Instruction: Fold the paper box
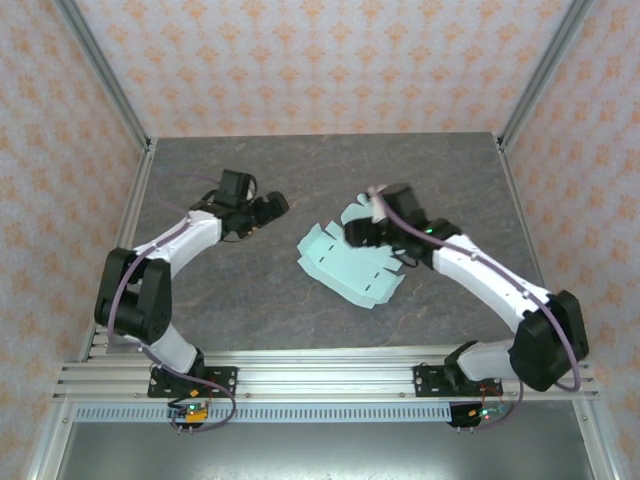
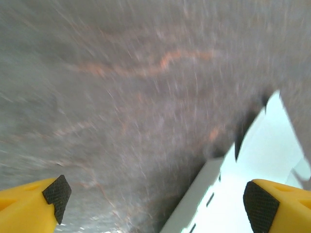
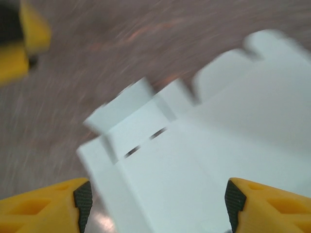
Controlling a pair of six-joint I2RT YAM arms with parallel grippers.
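The paper box (image 1: 345, 262) is a pale mint-blue die-cut sheet with flaps and slots, lying unfolded on the grey table slightly right of centre. My right gripper (image 1: 358, 235) hovers over the sheet's far part. In the right wrist view its jaws (image 3: 159, 201) stand open, with the paper box (image 3: 204, 141) spread beneath them and nothing held. My left gripper (image 1: 276, 206) is off the sheet's left side, pointing toward it. Its jaws (image 2: 158, 201) are wide open over bare table, and a corner of the paper box (image 2: 265, 155) shows beside the right fingertip (image 2: 260, 206).
Patterned walls and aluminium posts (image 1: 112, 85) enclose the grey table (image 1: 250, 300) on three sides. An aluminium rail (image 1: 320, 380) carrying both arm bases runs along the near edge. A yellow finger of the left gripper (image 3: 19, 43) shows at the top left of the right wrist view.
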